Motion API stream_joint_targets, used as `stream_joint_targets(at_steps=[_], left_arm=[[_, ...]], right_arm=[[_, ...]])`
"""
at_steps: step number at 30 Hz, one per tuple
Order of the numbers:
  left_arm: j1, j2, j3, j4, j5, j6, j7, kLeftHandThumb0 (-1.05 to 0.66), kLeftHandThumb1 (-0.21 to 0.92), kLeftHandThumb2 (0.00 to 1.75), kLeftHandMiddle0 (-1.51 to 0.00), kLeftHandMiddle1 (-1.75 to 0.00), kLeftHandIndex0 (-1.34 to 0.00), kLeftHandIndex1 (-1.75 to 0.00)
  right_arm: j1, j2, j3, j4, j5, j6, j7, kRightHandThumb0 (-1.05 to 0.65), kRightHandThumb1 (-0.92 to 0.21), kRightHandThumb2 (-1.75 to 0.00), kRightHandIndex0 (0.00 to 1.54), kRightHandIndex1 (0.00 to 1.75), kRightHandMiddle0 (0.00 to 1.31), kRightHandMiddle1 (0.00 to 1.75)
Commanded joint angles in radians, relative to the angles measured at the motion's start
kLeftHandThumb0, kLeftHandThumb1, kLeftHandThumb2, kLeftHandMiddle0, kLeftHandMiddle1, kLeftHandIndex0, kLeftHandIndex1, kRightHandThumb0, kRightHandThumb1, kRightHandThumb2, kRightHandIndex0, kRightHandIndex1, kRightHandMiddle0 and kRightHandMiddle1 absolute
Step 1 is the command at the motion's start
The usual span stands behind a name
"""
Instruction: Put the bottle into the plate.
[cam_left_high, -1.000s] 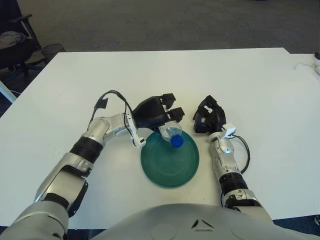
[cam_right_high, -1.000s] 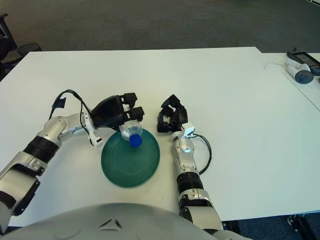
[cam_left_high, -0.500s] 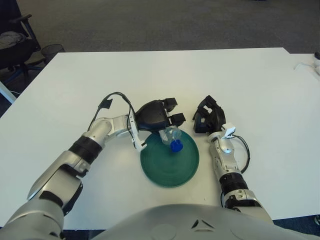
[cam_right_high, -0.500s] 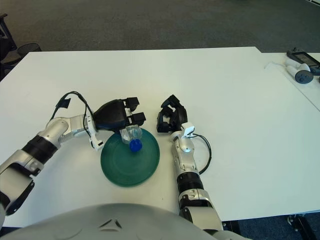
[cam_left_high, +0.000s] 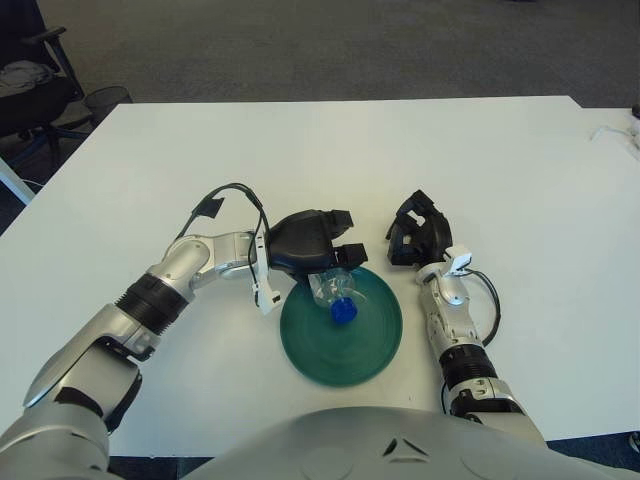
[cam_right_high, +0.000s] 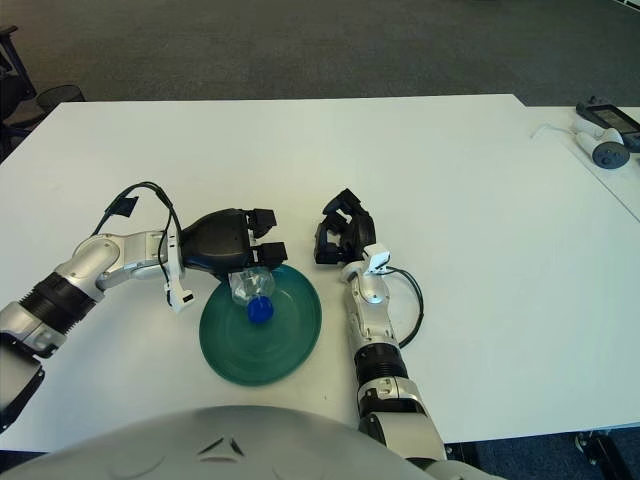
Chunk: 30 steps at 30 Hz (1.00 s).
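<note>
Green plate (cam_left_high: 350, 345) sits on the white table (cam_left_high: 330, 150) right in front of the robot, and the clear plastic bottle (cam_left_high: 333, 293) with the blue cap (cam_left_high: 343, 311) now lies over the plate's far-left part, cap pointing in toward the plate's middle. Left hand (cam_left_high: 308, 243) is at the plate's far-left rim, black fingers (cam_left_high: 342, 217) reaching right above the bottle's body; the fingers are still nearly closed, but whether they are actually touching the bottle I can't tell from either eye view (the palm hides the bottle's upper end). Compared with a second ago: the bottle was held higher and more upright at the far rim, cap hanging just over the plate edge; half a second ago it had dropped lower and tipped; now it is lower again and further inside the plate, looks like it rests on the plate surface. The left hand has also come down and shifted a bit toward the robot, wrist flatter to the table, and the left forearm has swung lower in the view. The plate appears nudged slightly nearer. Right hand (cam_left_high: 414, 230) is unchanged, showing just right of the plate's far-right rim, fingers curled in, holding nothing. Some small grey devices (cam_right_high: 603, 146) with a cable lie at the far right table edge, well apart from everything.
</note>
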Motion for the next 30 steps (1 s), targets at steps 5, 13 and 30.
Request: stream_joint_targets(at_steps=[5,13,30], left_arm=[[0.059,0.040,0.019,-0.082,-0.104,-0.011,-0.127,-0.48,0.30,1.33,-1.22,-1.75,-0.62,-1.75],[0.061,0.042,0.024,-0.105,-0.133,-0.030,-0.201,-0.47,0.34,1.29,-1.21,-1.75,-0.59,-1.75],[0.058,0.029,0.050,-0.108,-0.110,-0.069,-0.212,-0.45,0.40,1.21,-1.22,-1.75,-0.55,-1.75]], right_arm=[[0.018,-0.005,-0.009,0.059,0.004,0.046,0.003,0.00,-0.09,-1.55,0.82,1.65,0.55,1.75],[0.009,-0.005,-0.013,0.080,0.000,0.030,0.002,0.00,-0.08,-1.55,0.83,1.64,0.55,1.75],[0.003,-0.005,-0.015,0.091,-0.002,0.023,0.000,0.00,-0.08,-1.56,0.83,1.64,0.56,1.75]])
